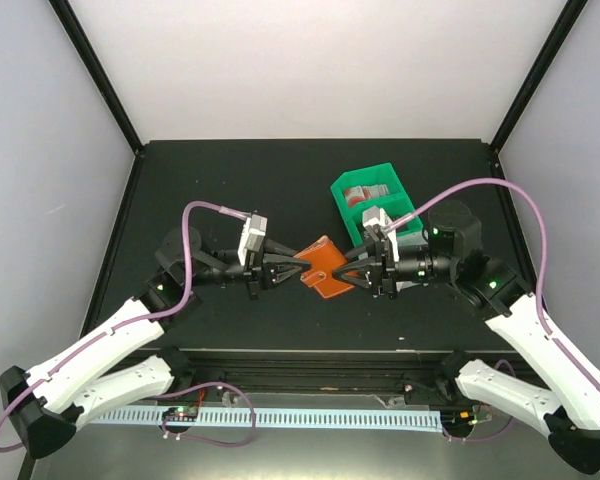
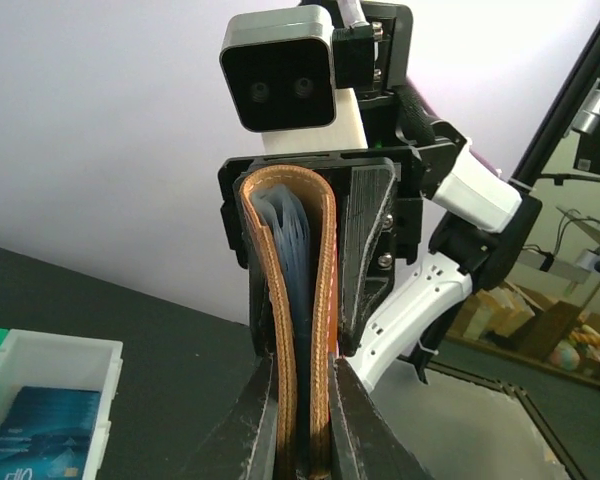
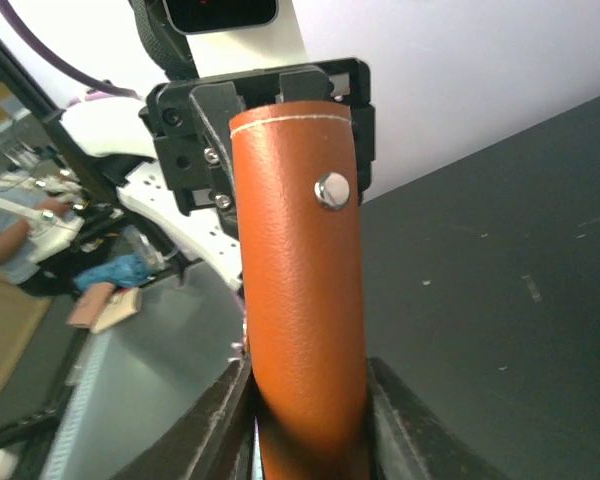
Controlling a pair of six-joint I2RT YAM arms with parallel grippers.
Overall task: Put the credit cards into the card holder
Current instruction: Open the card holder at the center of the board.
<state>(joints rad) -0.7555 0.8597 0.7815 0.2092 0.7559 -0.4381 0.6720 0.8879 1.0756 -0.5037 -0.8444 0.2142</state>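
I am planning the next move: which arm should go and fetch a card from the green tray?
Probably right. The green tray with cards lies next to the right gripper, far from the left gripper, which clamps the card holder from the other side.

lab, black-framed white enclosure [image 1: 300, 70]

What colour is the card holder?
The card holder is orange-brown leather; right wrist view shows it best.

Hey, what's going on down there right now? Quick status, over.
Left gripper and right gripper: jaws shut on brown leather card holder, held between them. Blue credit card in green-and-white tray. No obstruction seen.
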